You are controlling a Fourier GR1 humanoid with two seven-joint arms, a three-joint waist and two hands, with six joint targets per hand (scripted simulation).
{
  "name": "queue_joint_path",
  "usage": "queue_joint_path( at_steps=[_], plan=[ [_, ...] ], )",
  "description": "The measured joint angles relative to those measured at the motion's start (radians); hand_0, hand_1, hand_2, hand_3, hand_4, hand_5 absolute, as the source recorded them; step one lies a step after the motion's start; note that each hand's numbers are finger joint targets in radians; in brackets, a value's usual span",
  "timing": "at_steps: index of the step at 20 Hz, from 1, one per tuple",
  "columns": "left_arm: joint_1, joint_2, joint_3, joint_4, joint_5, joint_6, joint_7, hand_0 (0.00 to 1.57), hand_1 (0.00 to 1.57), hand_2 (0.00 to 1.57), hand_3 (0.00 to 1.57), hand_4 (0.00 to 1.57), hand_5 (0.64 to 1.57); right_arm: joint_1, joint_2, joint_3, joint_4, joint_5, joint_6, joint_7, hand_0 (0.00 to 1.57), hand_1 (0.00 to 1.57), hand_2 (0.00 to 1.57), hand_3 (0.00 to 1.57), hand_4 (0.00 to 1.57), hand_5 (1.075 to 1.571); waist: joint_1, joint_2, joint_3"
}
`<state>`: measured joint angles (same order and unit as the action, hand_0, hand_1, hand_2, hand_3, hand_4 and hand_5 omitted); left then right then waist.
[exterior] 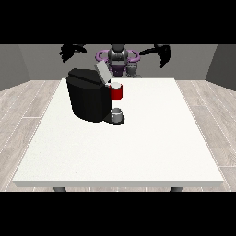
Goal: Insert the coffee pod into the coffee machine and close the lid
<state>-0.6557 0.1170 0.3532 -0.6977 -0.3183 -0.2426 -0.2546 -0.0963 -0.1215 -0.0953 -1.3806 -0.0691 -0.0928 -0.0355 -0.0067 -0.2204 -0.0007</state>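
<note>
We see two hands raised behind the table, well clear of everything; the hand at the view's left (72, 50) and the hand at the view's right (162, 54) each hold nothing, fingers hanging loosely spread; one machine (87, 97) stands on the table (152, 138), its lid (102, 71) tilted up; one pod (116, 85) sits upright in the red head (117, 93); one cup (118, 114) stands below.
</note>
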Motion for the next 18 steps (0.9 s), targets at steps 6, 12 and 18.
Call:
queue_joint_path(
  at_steps=[6, 12, 18],
  plan=[
    [0.070, -0.019, 0.017, -0.046, 0.068, -0.034, 0.023, 0.00, 0.00, 0.00, 0.00, 0.06, 1.571, -0.053, -0.044, 0.012, -0.077, -0.023, 0.062, 0.063, 0.00, 0.00, 0.00, 0.00, 0.00, 1.571, 0.039, -0.026, 0.0003],
    [0.143, -0.072, -0.001, -0.133, 0.130, -0.063, 0.047, 0.00, 0.00, 0.00, 0.00, 0.00, 1.571, -0.088, -0.061, 0.030, -0.084, -0.012, 0.097, 0.070, 0.00, 0.00, 0.00, 0.00, 0.14, 1.571, 0.102, -0.016, 0.0007],
    [0.203, -0.096, -0.045, -0.264, 0.185, -0.074, 0.100, 0.00, 0.00, 0.00, 0.00, 0.00, 1.571, -0.149, -0.067, 0.051, -0.063, 0.020, 0.117, 0.075, 0.00, 0.00, 0.00, 0.00, 0.00, 1.571, 0.142, 0.021, 0.0008]
  ],
)
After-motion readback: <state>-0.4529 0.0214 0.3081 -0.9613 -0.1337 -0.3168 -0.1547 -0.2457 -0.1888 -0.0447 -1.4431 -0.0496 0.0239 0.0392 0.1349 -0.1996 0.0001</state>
